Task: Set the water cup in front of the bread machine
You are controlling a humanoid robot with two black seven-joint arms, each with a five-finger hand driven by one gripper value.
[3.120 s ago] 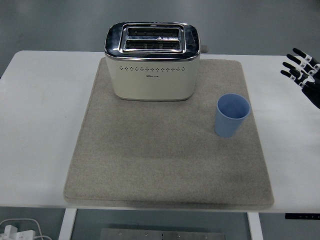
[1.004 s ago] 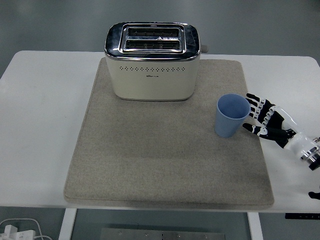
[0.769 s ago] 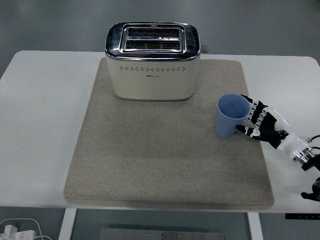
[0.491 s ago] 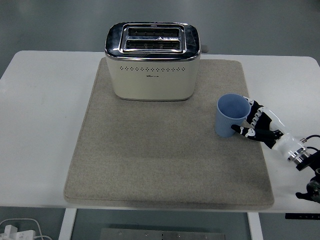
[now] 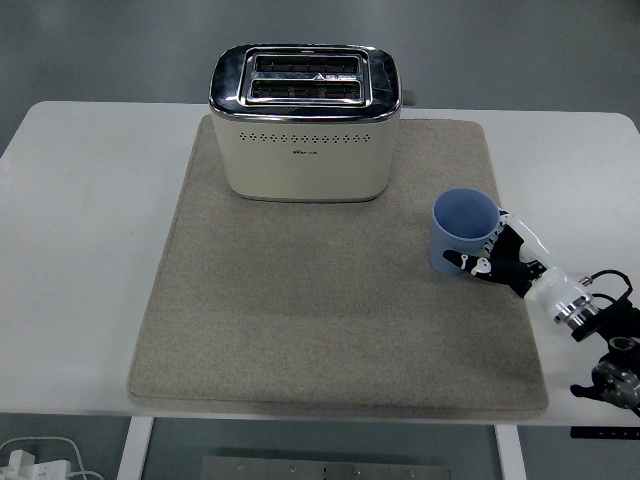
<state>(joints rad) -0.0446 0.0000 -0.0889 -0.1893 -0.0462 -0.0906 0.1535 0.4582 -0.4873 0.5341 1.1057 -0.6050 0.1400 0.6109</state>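
A light blue water cup (image 5: 463,228) stands upright on the right part of the grey mat (image 5: 330,320). My right hand (image 5: 492,256) reaches in from the lower right, its black and white fingers (image 5: 470,264) curled around the cup's right and front side. The cream toaster (image 5: 305,122) with a chrome top stands at the back middle of the mat, to the cup's upper left. The stretch of mat in front of the toaster is bare. My left arm is out of sight.
The mat lies on a white table (image 5: 80,250). My right forearm and wrist (image 5: 590,325) stretch over the table's right side toward its near edge. A white power strip (image 5: 35,465) lies on the floor at the bottom left.
My right hand came in from the far right edge, dropped down beside the cup and its fingers closed around it. The cup has shifted only slightly.
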